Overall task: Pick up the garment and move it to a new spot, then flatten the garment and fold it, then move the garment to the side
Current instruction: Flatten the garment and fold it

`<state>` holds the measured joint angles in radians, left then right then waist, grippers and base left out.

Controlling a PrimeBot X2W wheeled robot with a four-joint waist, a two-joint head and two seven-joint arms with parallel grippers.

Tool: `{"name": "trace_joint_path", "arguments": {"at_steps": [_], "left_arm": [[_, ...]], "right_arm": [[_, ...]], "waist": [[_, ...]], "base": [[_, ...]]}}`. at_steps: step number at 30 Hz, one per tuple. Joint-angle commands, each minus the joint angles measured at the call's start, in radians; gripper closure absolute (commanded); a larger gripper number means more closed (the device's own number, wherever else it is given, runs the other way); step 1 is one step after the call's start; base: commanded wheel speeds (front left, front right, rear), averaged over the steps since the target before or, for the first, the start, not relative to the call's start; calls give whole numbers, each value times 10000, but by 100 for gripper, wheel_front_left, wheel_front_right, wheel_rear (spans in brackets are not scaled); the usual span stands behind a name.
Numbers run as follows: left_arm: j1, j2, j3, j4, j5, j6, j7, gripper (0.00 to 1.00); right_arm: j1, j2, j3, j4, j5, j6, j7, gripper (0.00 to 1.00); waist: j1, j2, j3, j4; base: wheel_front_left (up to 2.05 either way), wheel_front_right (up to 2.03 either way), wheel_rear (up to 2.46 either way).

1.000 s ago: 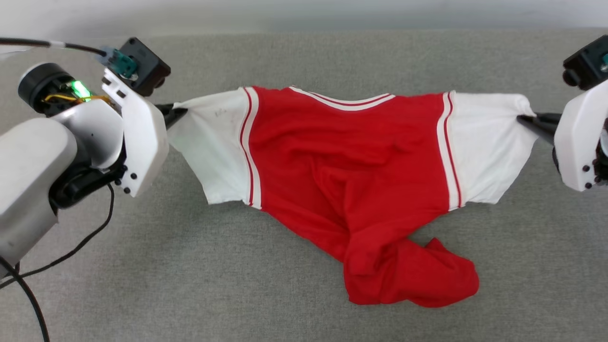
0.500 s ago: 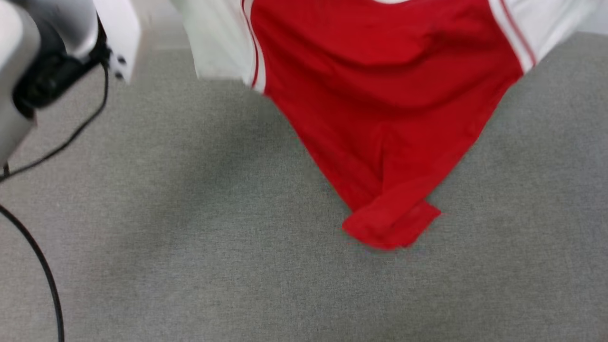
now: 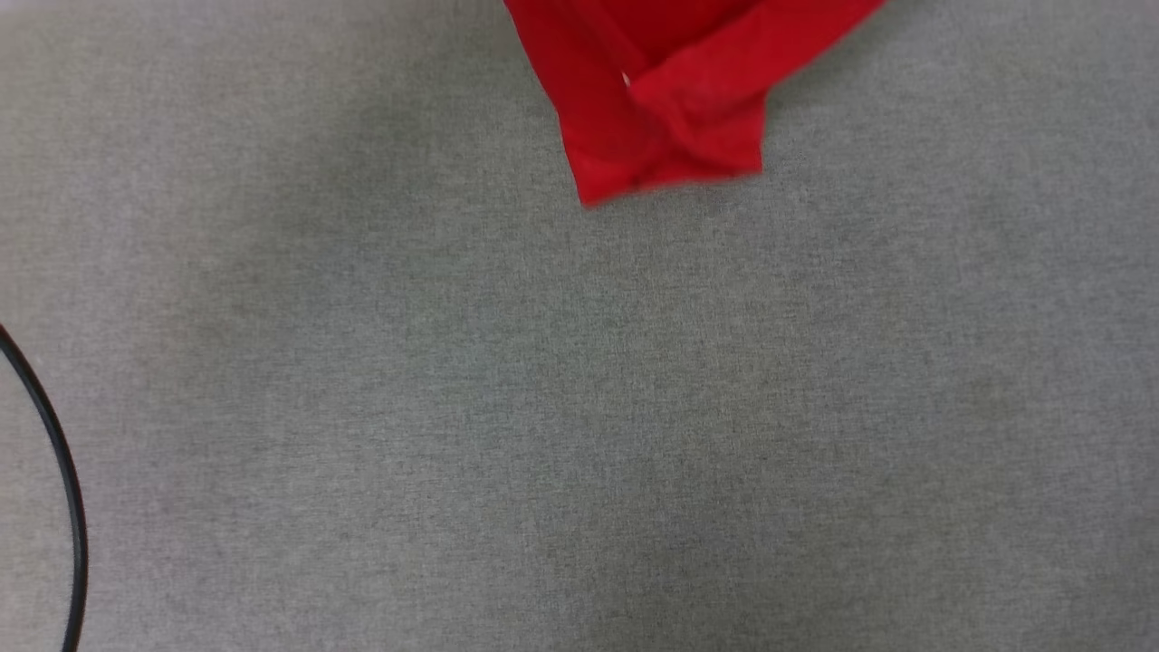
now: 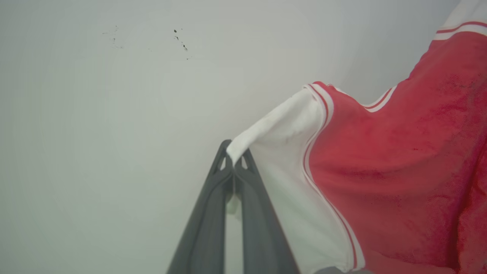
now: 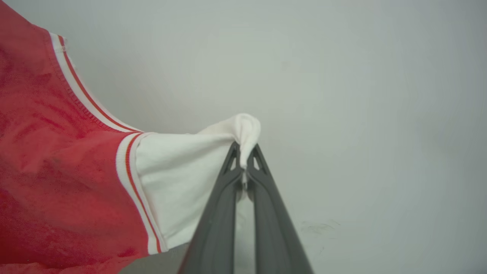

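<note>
The red jersey T-shirt with white short sleeves and striped trim (image 4: 380, 163) hangs spread between two arms. The left pincer (image 4: 233, 158) is clamped on one white sleeve tip and the right pincer (image 5: 243, 158) on the other. Its bunched red hem dangles at the far side of the grey cloth-covered tabletop (image 3: 453, 407). The carrying step appears in hand. Next it likely needs lowering hem first onto a new spot, with the sleeves pulled taut.

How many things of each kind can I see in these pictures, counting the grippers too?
Garment: 1, red with white sleeves
Grippers: 2, left gripper and right gripper, each shut on a sleeve
Black cable: 1
Total: 4
</note>
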<state>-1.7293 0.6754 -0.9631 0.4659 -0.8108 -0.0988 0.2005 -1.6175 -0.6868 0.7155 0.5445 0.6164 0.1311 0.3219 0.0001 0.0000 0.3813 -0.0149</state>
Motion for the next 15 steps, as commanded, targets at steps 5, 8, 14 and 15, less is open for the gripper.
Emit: {"name": "trace_joint_path", "arguments": {"at_steps": [5, 8, 14, 15], "left_arm": [[-1218, -358, 418, 968, 73, -104, -576, 100], [-1803, -602, 642, 1500, -10, -135, -900, 100], [-2522, -921, 561, 2244, 0, -236, -1212, 100], [-2583, -959, 516, 2345, 15, -256, -1252, 100]], "right_arm": [[-1504, 400, 130, 917, -595, -7, -637, 100], [-2188, 651, 274, 1396, -852, -7, -981, 100], [-3209, 1142, 514, 2346, -1085, -7, -1614, 100], [-3306, 1218, 575, 2482, -1096, -7, -1697, 100]], "waist": [[-1, 0, 661, -50], [-1, 0, 910, -63], [-1, 0, 1288, -8], [-1, 0, 1345, 3]], "base": [[0, 0, 0], [0, 0, 0], [0, 0, 0], [0, 0, 0]]}}
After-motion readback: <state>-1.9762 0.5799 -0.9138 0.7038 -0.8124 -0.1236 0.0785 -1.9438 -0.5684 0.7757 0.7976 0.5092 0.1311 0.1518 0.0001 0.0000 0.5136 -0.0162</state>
